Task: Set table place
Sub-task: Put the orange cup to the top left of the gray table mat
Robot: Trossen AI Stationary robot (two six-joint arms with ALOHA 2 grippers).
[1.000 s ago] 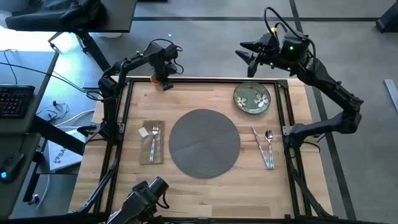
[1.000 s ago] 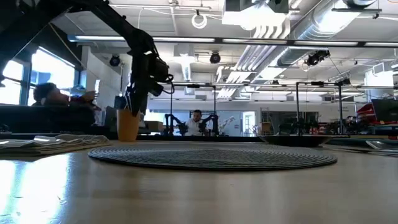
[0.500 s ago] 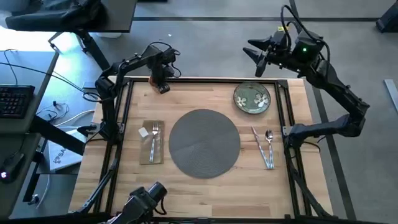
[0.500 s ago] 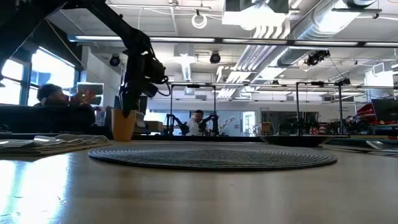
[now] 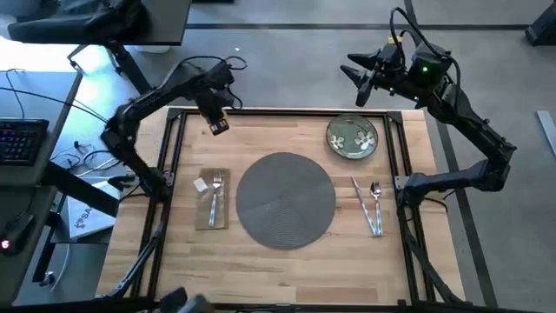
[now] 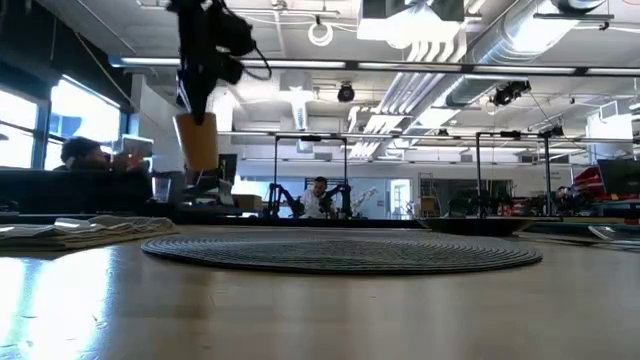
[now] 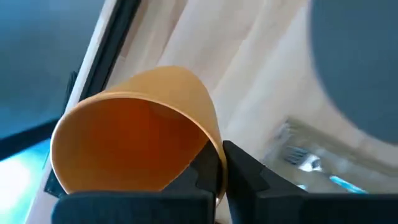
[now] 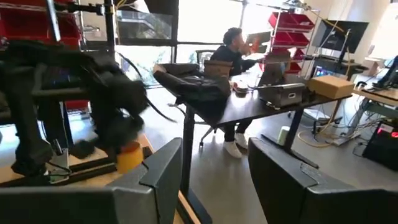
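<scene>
My left gripper [image 5: 215, 116] is shut on the small orange cup [image 5: 218, 126], which hangs in the air above the table's far left part [image 6: 197, 142]. The round dark-grey placemat [image 5: 285, 198] lies mid-table. The green flowered plate [image 5: 353, 136] rests flat at the far right. A beige napkin [image 5: 211, 209] with the fork [image 5: 215, 193] on it lies left of the placemat. Knife and spoon [image 5: 371, 207] lie to its right. My right gripper [image 5: 360, 74] hovers open beyond the table's far edge, holding nothing. My left gripper pinches the cup's wall at the rim [image 7: 216, 163], with one finger [image 7: 200, 177] inside the cup and the other [image 7: 245, 167] outside. The fingers come from above, pointing down. The cup hangs below them, mouth up, nearly upright and clear of the table.
The wooden table [image 5: 261, 139] is edged by a black frame [image 5: 178, 148]. A grey desk with a keyboard [image 5: 19, 139] stands to the left. A seated person [image 8: 236, 46] is in the room beyond. Bare wood lies between the cup and the placemat.
My left gripper has risen, carrying the orange cup up off the table and a little toward the left edge; the cup stays upright and now hangs clear. My right gripper shifted slightly to the right beyond the far edge, then held still.
</scene>
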